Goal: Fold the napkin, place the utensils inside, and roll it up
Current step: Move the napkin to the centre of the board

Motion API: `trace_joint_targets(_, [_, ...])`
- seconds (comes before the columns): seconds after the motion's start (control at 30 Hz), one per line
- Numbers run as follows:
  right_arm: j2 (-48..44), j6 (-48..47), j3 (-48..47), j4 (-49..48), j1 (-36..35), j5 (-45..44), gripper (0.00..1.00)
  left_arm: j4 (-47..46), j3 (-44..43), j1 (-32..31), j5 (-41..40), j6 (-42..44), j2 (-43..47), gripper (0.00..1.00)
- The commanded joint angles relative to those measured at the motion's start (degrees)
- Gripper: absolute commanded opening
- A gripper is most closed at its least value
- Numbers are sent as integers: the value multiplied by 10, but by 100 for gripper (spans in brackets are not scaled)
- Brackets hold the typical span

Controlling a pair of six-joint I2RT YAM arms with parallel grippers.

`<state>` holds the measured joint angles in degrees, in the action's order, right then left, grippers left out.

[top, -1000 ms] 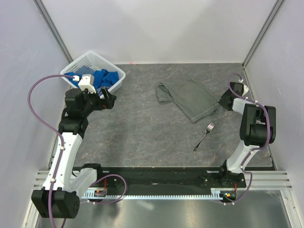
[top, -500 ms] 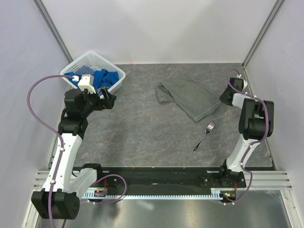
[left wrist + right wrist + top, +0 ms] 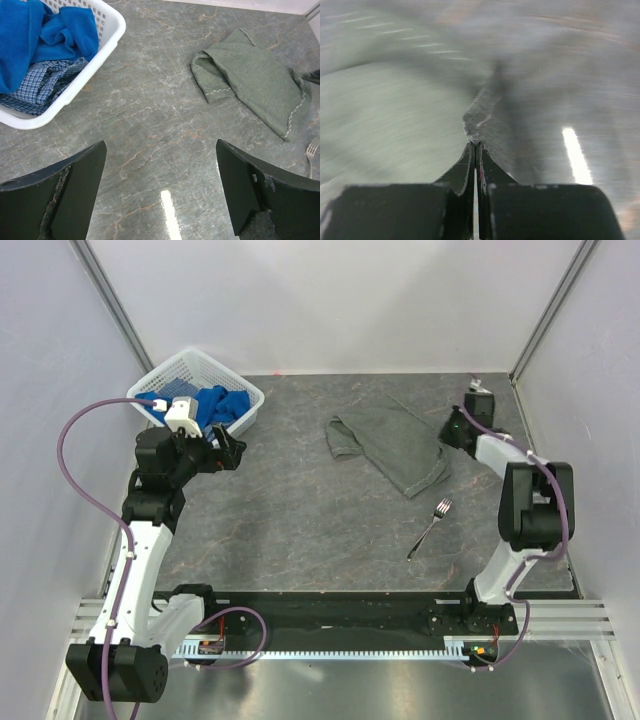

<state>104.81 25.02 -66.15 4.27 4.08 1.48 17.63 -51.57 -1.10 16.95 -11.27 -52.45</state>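
The dark grey napkin [image 3: 395, 445] lies crumpled on the far right half of the table; the left wrist view shows its stitched hem [image 3: 250, 82]. My right gripper [image 3: 447, 432] is at its right edge, jaws shut on a pinch of the cloth [image 3: 476, 144]; the napkin [image 3: 385, 110] is motion-blurred in that view. The silver fork [image 3: 430, 527] lies apart on the table, nearer than the napkin, and its tines show in the left wrist view [image 3: 312, 150]. My left gripper [image 3: 228, 450] hovers open and empty over bare table [image 3: 160, 150], left of the napkin.
A white basket [image 3: 215, 360] stands at the far left, its rim [image 3: 112, 30] close to my left gripper. It holds bright blue cloths [image 3: 45, 35] and a checked one. Walls close in the table on three sides.
My right gripper shut on the napkin's right edge and moved left and farther back, pulling that edge inward. The left arm stayed put.
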Motion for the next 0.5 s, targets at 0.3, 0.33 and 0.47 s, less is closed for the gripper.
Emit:
trace_joint_targets(0.3, [-58,49,17,-80,-368,92,0,-65,115,-7,56,-171,37,92])
trace_joint_targets(0.33, [-53,53,14,-82,-389,111,0,-75,147,-8,54,-183,41,91])
trace_joint_targets(0.47, [-70,57,7,-73,-398,115,33,-118,212,-15,45,-230,52,90])
